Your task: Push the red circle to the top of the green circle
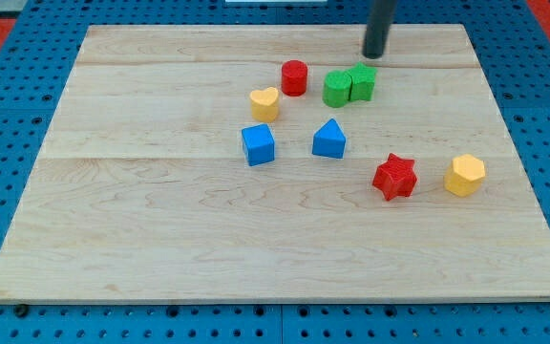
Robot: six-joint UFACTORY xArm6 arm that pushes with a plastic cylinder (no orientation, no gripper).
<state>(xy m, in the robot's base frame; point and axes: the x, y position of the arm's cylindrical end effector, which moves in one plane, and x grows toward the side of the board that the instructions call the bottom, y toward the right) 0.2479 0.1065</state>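
Observation:
The red circle stands on the wooden board near the view's top centre. The green circle is just to its right, with a small gap between them. A second green block, star-like in shape, touches the green circle's right side. My tip is above and to the right of the green blocks, near the board's top edge, touching no block.
A yellow heart sits lower left of the red circle. A blue cube and a blue triangle block lie below. A red star and a yellow hexagon lie at the right.

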